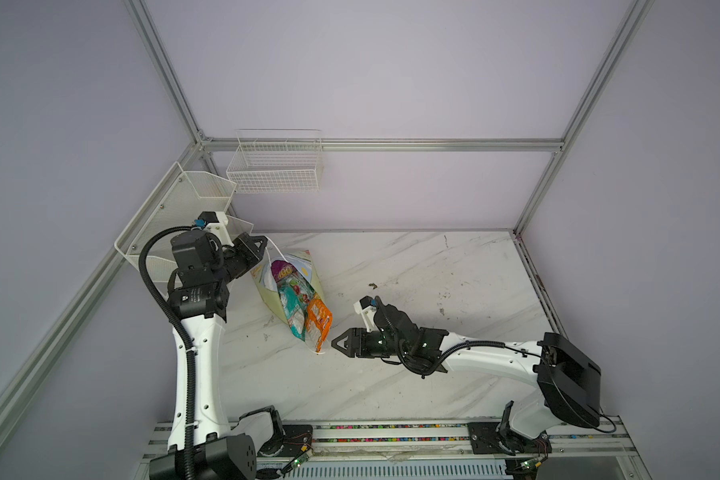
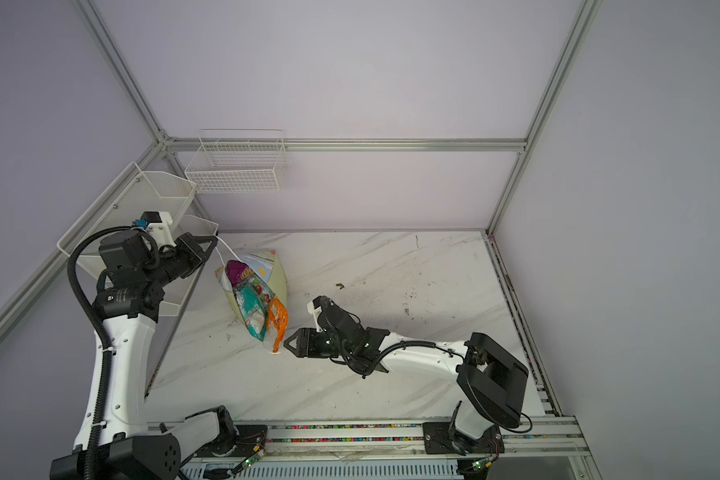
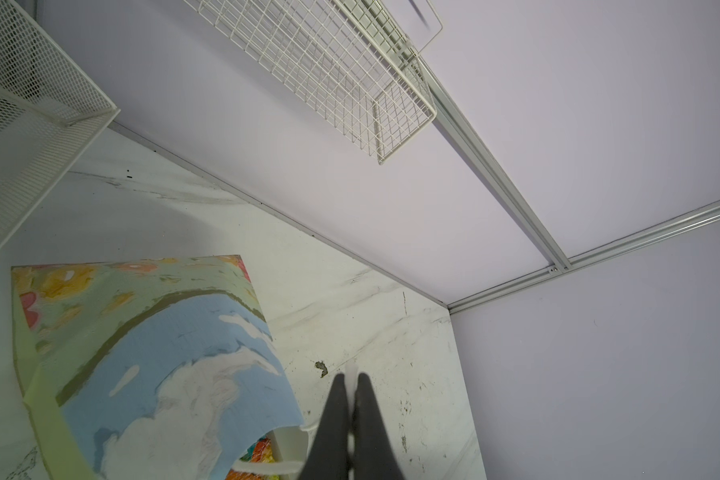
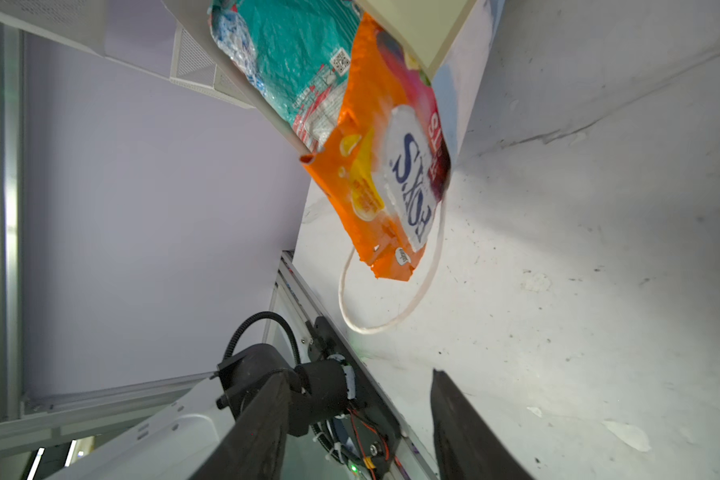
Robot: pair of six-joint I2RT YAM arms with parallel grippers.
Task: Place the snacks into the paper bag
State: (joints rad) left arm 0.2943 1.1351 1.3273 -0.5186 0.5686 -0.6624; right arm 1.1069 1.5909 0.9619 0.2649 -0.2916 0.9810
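Right wrist: my right gripper [image 4: 360,374] is released, orange FOX'S packet [image 4: 375,178] at twelve o'clock; left gripper [image 3: 352,379] clenches the paper bag's [image 3: 163,340] cord handle [image 3: 267,474].

Both top views look steeply down from high up, well away from the paper bag [image 1: 272,301], and share almost the whole scene. The left wrist camera hangs close above the paper bag, facing the back wall [image 3: 391,187]. The right wrist camera, low over the table [image 4: 558,291], faces the paper bag's mouth from near.
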